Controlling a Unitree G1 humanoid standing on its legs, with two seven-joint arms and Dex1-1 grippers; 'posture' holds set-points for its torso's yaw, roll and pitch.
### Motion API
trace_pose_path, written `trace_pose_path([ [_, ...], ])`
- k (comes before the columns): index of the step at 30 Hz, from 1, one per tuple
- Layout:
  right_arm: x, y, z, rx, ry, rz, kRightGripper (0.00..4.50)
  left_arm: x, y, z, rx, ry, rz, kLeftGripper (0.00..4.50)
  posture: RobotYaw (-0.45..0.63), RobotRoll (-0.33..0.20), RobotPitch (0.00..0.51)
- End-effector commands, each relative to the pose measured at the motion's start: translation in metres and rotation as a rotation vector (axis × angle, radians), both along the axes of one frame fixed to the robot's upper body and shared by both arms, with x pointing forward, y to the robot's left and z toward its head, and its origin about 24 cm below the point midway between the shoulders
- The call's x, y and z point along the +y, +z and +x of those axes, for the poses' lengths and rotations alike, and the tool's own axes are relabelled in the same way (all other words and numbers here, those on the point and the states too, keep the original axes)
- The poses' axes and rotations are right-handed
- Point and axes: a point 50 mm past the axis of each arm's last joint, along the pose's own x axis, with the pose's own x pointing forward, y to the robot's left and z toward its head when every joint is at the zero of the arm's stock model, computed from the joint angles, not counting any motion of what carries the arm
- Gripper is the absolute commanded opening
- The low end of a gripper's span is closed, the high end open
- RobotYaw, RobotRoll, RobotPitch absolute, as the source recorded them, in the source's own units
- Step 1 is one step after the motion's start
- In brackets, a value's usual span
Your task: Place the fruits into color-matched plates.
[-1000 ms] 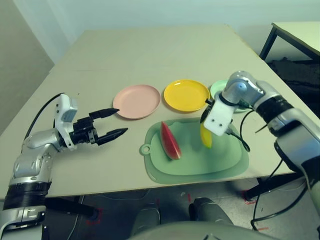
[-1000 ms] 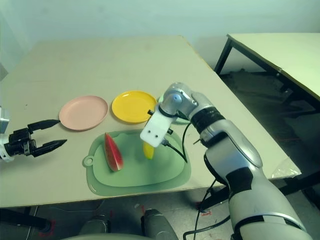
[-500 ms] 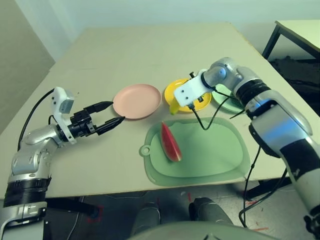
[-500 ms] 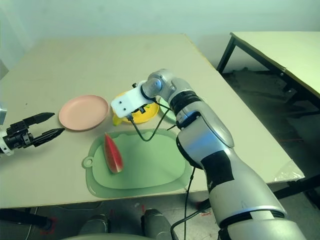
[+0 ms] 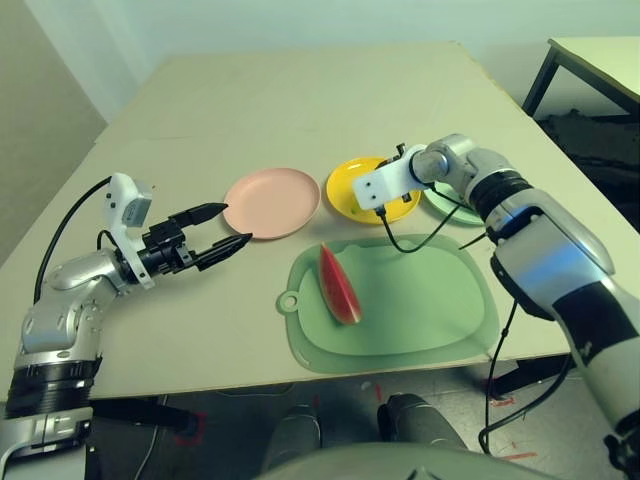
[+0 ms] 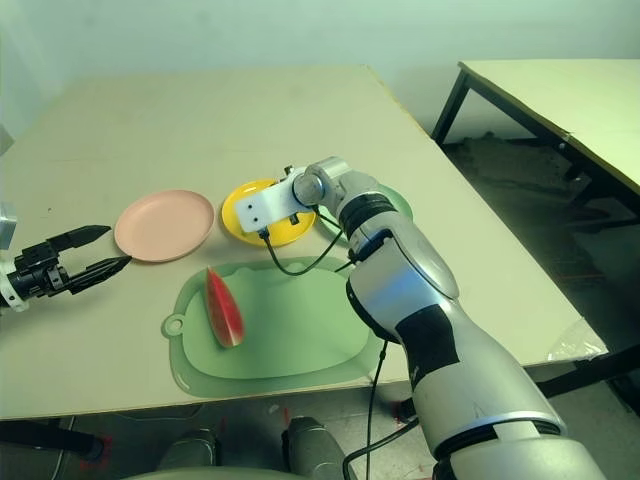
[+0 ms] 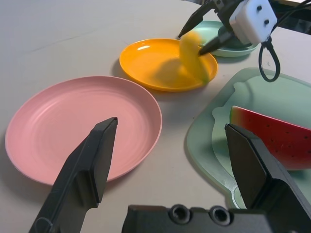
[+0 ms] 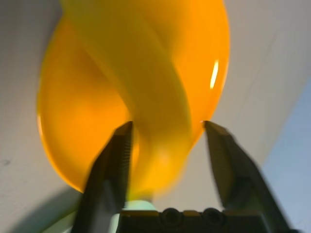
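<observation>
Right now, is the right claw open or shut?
Open: its two black fingers stand apart around the banana, with a gap beside it, over the yellow plate.

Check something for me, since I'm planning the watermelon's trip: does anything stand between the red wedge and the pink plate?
Nothing visible stands between the watermelon wedge and the pink plate on the table, though the open left hand hovers close beside that route, near the plate's rim.

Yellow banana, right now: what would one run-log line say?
right jaws: open | banana: above yellow plate | watermelon: on green mat
</observation>
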Motion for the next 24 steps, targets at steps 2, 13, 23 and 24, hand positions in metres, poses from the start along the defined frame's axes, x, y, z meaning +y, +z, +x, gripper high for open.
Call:
trace_pose_path([
  [2, -0.002, -0.006, -0.001, 0.011, -0.010, -0.005, 4.41, 0.001, 0.003, -0.002, -0.001, -0.004, 0.018, 4.50, 0.01, 0.000, 0.048],
  [13, -0.007, 0.009, -0.003, 0.034, 0.065, 0.001, 4.48, -0.001, 0.004, 0.003, -0.004, -0.036, 0.017, 4.50, -0.01, 0.000, 0.043],
  [23, -0.041, 0.034, -0.011, 0.211, 0.066, 0.266, 4.48, -0.005, 0.001, 0.003, -0.003, -0.073, 0.021, 4.50, -0.03, 0.000, 0.039],
  [24, -0.046, 0.036, -0.013, 0.227, 0.065, 0.297, 4.48, -0.005, 0.001, 0.002, -0.002, -0.077, 0.020, 4.50, -0.03, 0.000, 0.039],
])
